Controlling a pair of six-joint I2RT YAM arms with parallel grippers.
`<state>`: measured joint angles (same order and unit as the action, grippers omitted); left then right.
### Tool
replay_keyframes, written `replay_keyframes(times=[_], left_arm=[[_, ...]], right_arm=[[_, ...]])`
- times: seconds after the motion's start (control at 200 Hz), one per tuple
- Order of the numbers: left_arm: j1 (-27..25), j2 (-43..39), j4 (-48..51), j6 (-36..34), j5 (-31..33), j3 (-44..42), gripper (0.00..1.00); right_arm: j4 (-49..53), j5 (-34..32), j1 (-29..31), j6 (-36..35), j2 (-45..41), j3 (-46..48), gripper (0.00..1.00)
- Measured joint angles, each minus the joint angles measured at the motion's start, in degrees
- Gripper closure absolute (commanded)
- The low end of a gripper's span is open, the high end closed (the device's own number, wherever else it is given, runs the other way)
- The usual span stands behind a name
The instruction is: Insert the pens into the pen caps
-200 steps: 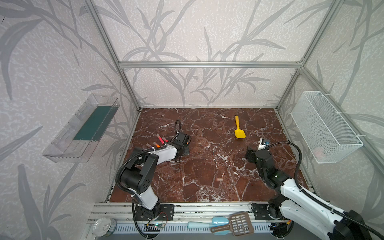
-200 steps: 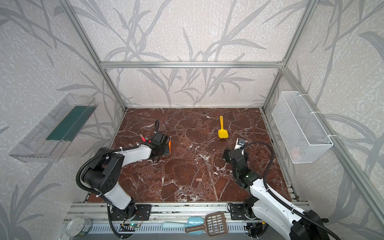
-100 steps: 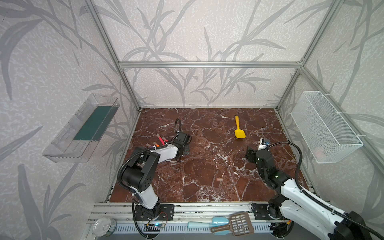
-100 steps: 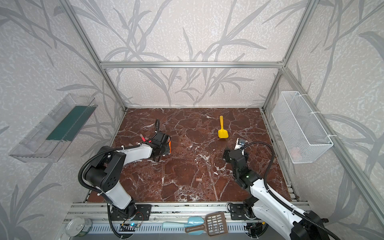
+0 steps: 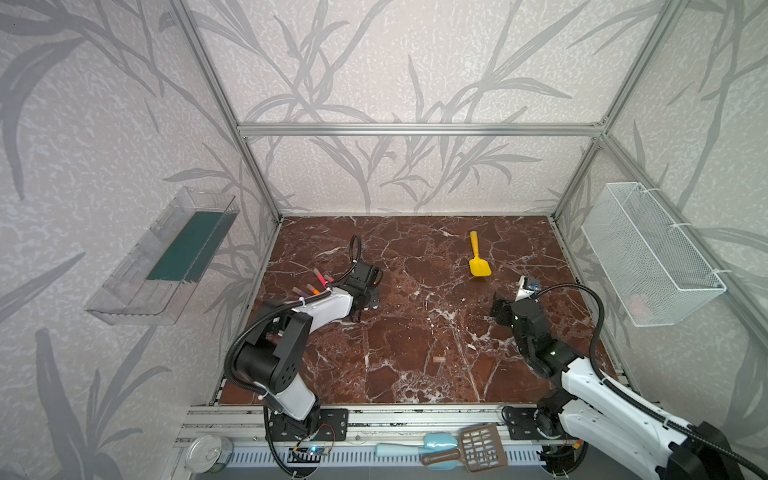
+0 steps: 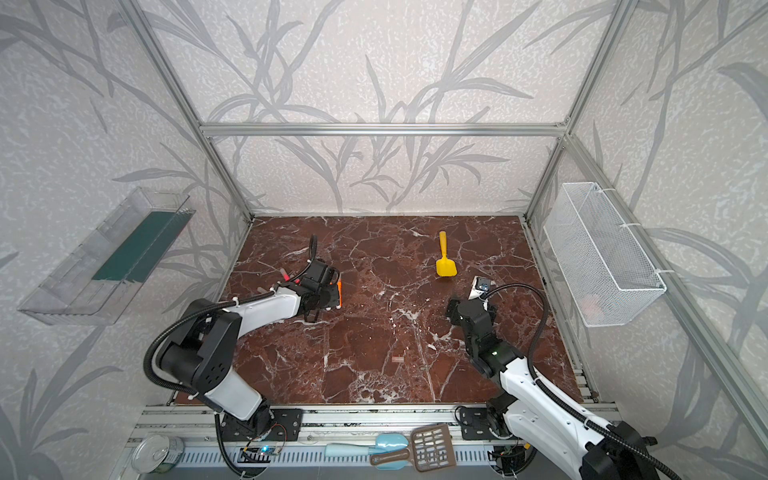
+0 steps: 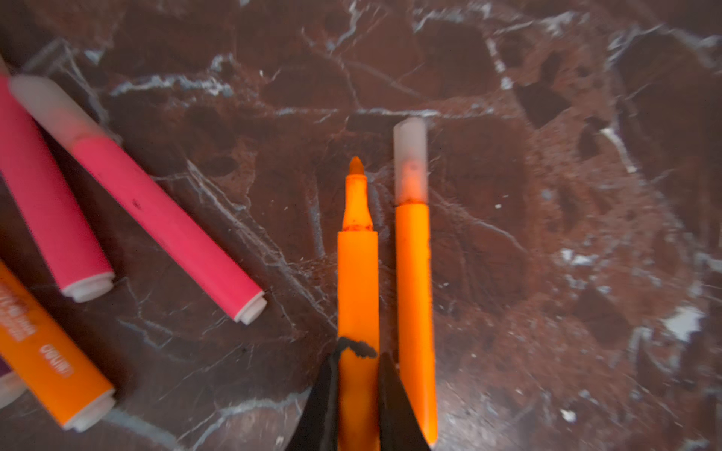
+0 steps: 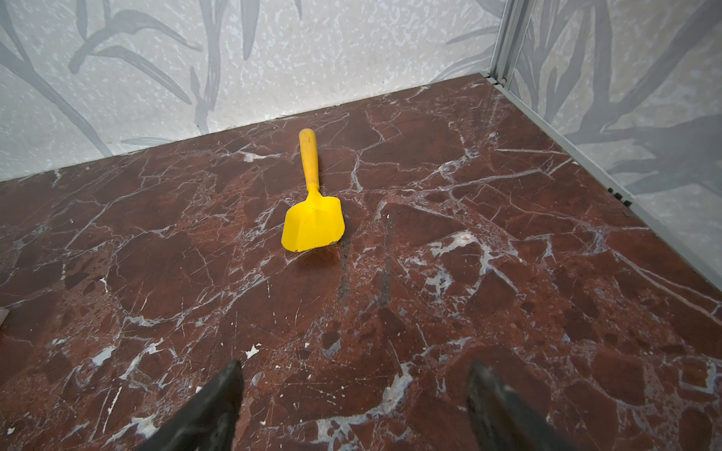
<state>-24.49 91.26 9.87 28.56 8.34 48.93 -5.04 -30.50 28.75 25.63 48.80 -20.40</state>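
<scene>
In both top views the left gripper (image 6: 333,300) sits low over the left side of the tabletop (image 6: 374,332), with an orange pen (image 6: 339,291) showing at its jaws. More pens (image 5: 316,281) lie just behind that arm, near the left wall. A loose cap (image 5: 439,359) lies alone toward the front middle, well apart from both grippers. The right gripper (image 5: 500,308) hangs over the right side, near a yellow shovel (image 5: 478,262) that lies farther back. A wire basket (image 5: 652,266) hangs on the right wall.

In the left wrist view the left gripper (image 7: 357,375) is closed tight on the barrel of the orange pen (image 7: 357,281), whose bare tip points away from the camera. Just beside it and parallel lies a capped orange pen (image 7: 414,296), its pale cap (image 7: 409,160) on the far end. The two pens do not touch. Two pink pens (image 7: 164,218) lie aslant to one side, one of them capped. A third orange pen (image 7: 47,359) lies at the picture's edge by them.

In the right wrist view the right gripper (image 8: 351,406) stands wide open and holds nothing, its fingers (image 8: 211,406) over bare tabletop. The shovel (image 8: 312,211) lies ahead, blade toward the gripper and handle toward the back wall.
</scene>
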Motion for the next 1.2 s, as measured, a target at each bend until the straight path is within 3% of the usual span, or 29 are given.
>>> replay_keyframes(times=[0.23, 0.375, 0.505, 0.815, 1.199], left_arm=[[-6.5, -13.5, -1.6, -3.2, 0.4, -3.9, 1.0], [-13.0, -18.0, -4.5, -6.4, -1.7, -6.9, 1.0], [-18.1, -21.1, -11.2, -9.3, -5.4, -11.5, 1.0], [-25.8, -22.3, -24.9, -13.5, -10.0, -17.6, 1.0], [-32.3, -16.4, -31.8, -16.8, -9.3, -17.5, 1.0]], right_arm=[[0.6, 12.1, 0.0, 2.5, -4.2, 0.0, 0.14], [-2.1, 21.6, 0.9, 6.2, -6.9, 0.3, 0.15], [-5.4, 26.2, 4.4, 9.6, -8.4, 1.9, 0.15], [-13.6, 29.1, 15.2, 14.4, -9.0, 5.2, 0.15], [-19.1, 29.0, 20.2, 15.4, -0.3, 4.7, 0.18]])
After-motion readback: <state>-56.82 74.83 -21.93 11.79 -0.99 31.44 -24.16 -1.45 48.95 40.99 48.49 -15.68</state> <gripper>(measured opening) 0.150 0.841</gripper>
